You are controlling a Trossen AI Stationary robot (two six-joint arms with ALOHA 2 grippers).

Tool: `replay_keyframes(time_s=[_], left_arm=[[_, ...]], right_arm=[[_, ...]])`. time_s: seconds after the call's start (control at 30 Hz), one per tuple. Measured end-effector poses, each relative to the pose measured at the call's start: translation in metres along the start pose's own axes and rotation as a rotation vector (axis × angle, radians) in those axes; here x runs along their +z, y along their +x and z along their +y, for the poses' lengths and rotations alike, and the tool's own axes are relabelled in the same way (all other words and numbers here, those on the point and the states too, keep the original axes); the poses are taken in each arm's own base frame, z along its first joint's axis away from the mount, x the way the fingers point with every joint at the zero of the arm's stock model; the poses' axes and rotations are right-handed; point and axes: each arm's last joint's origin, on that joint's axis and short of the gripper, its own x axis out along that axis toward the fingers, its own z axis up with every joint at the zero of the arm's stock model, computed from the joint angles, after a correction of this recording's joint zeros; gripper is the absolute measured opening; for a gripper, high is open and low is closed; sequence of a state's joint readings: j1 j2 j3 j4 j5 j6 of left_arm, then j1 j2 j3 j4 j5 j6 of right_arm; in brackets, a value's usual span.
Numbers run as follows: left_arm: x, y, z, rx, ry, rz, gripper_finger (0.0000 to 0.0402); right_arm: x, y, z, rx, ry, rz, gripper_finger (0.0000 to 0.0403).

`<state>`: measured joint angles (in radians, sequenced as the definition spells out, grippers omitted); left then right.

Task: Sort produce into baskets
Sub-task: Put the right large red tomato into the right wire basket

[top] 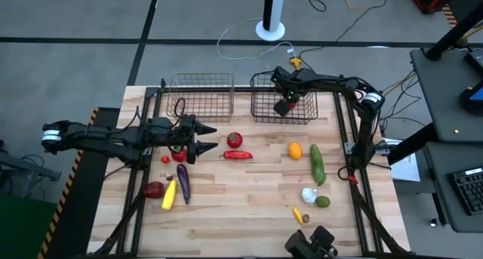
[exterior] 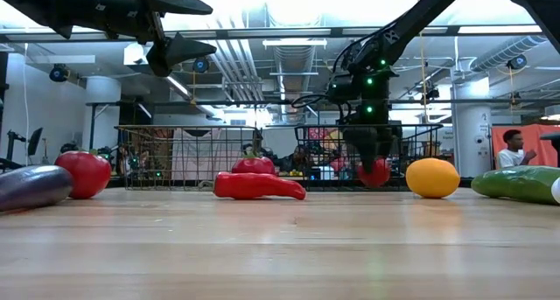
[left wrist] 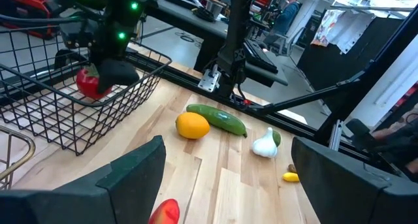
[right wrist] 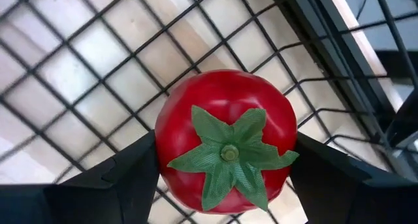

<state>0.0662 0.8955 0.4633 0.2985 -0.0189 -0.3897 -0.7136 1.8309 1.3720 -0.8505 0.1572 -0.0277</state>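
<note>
The right gripper (right wrist: 222,165) holds a red tomato (right wrist: 225,139) across its round middle, inside the dark wire basket (top: 264,112) at far right; it looks light, rigid, smooth, likely slippery.

The left gripper (top: 205,138) hangs wide open, empty.

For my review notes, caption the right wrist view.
Right gripper fingers holding a red tomato over the dark wire basket.

eggplant (exterior: 33,187): cut by frame edge in the low view | cucumber (exterior: 522,183): likewise
</note>
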Motion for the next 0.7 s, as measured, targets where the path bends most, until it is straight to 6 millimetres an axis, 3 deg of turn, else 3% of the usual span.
replay_keyframes(time_s=[0.7], left_arm=[[-0.0001, 0.0001, 0.0, 0.0, 0.014, 0.0, 0.0314]], right_arm=[[0.0024, -0.0002, 0.0035, 0.127, -0.229, -0.042, 0.0285]])
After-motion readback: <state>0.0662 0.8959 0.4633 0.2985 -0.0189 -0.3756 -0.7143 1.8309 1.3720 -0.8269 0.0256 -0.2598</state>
